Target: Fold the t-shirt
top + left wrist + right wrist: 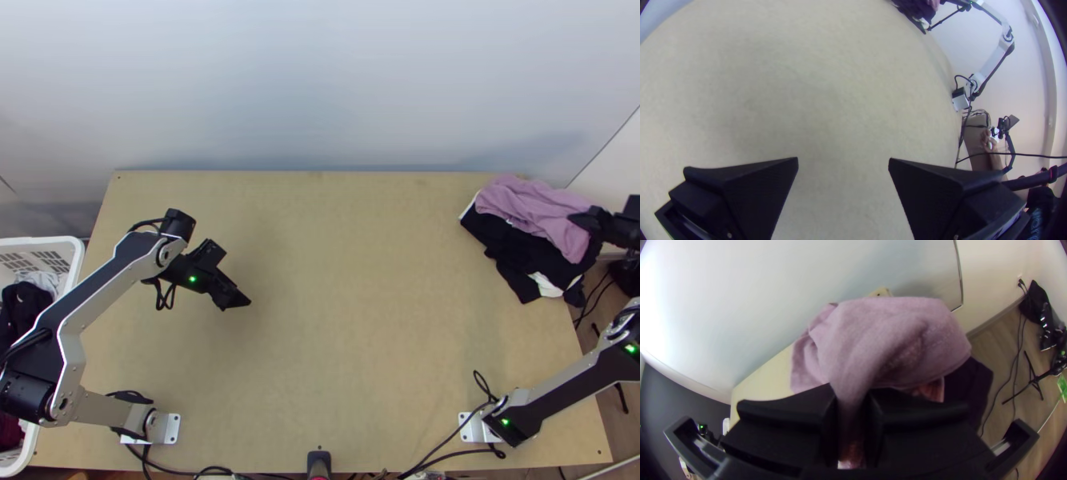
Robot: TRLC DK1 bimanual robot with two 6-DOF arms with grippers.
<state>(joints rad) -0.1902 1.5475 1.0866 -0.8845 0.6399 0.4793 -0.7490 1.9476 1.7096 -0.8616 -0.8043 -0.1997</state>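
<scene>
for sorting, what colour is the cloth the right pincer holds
Mauve cloth, clearest in the right wrist view.

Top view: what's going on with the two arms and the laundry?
The right gripper is shut on the mauve cloth, which lies bunched over dark garments at the table's far right corner. It isn't folded, and I can't tell whether it is the t-shirt. The left gripper is open and empty over the left part of the table.
</scene>
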